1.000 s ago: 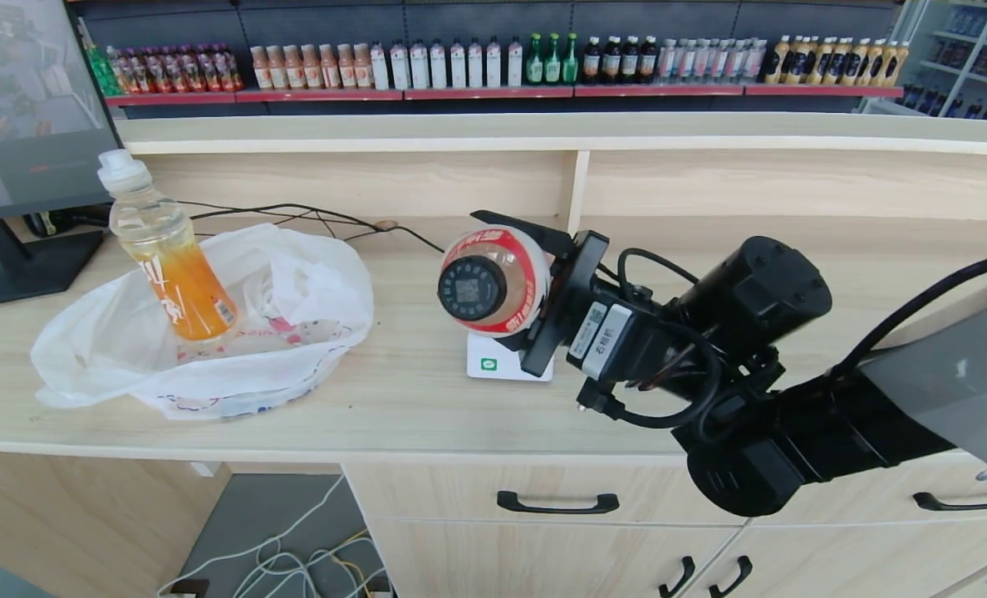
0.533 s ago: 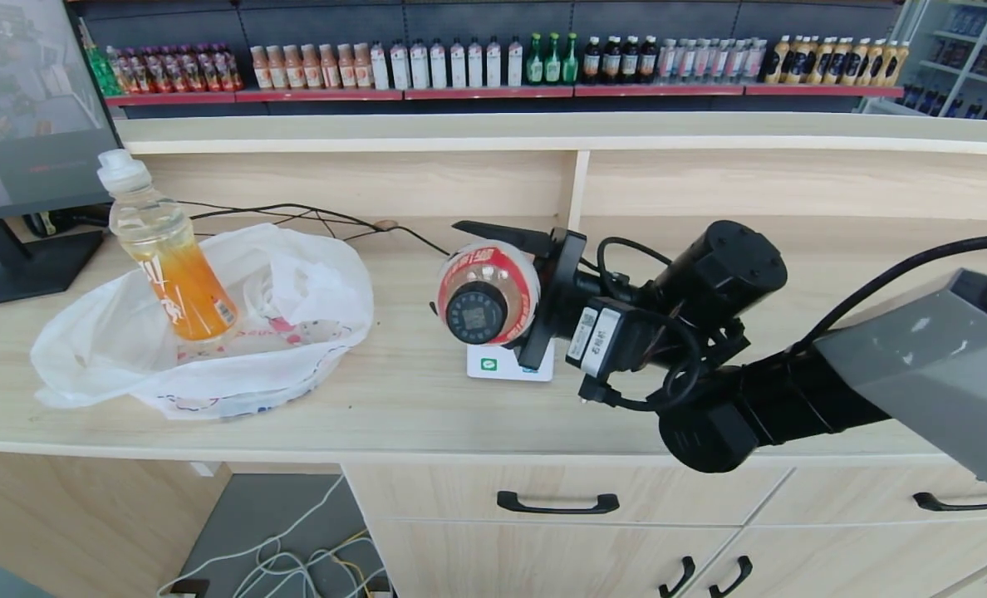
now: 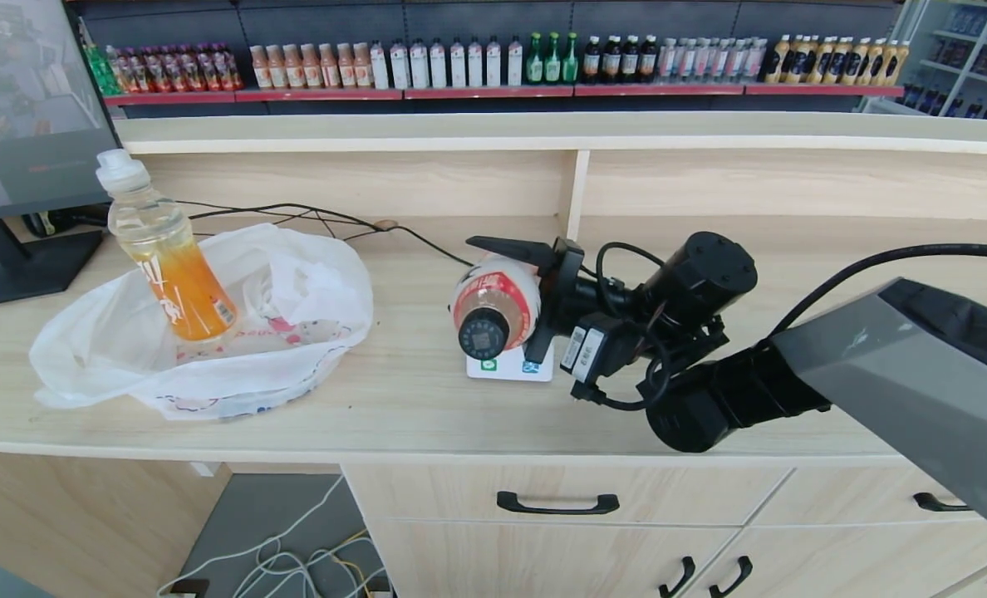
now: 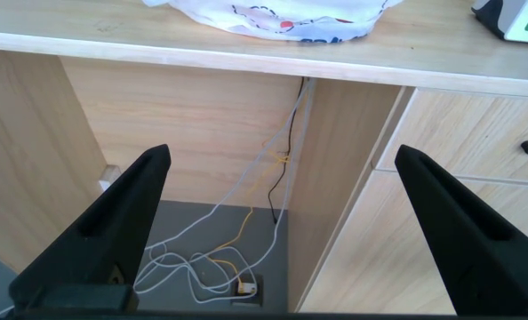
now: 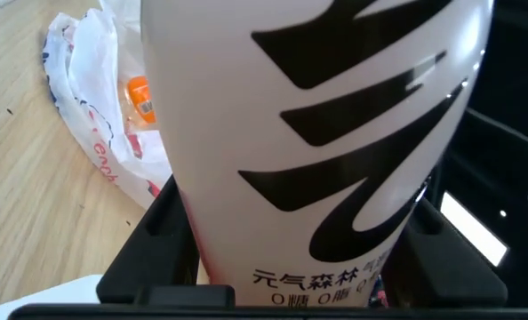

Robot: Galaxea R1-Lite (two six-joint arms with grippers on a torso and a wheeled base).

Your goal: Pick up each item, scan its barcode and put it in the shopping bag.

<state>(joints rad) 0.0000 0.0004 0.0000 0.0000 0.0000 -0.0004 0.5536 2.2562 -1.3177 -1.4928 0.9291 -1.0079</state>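
Held bottle (image 3: 493, 306): red-and-white label and dark cap; lay on its side, cap end toward the head camera, clamped in the right gripper (image 3: 513, 292) directly over the scanner. In the right wrist view its body (image 5: 326, 133) was white with black stripes.
Right gripper jaws: closed on the bottle, one finger on each side of its body (image 5: 308, 258).
Scanner (image 3: 510, 365): small white box on the counter, partly hidden beneath the bottle; whether the two touched could not be told.
Shopping bag (image 3: 327, 282): white plastic, open and slumped on the counter, well to the left of the scanner.
Orange drink bottle (image 3: 165, 249): stood in the bag, leaning slightly, white cap on.
Left gripper (image 4: 282, 222): held low in front of the counter's face, nothing in it.
Left gripper jaws: wide apart.
Counter (image 3: 427, 399): light wood, drawers with black handles (image 3: 557, 502) below.
Cables (image 3: 294, 212): black, lay along the counter behind the bag.
Monitor (image 3: 20, 124): stood at the counter's far left.
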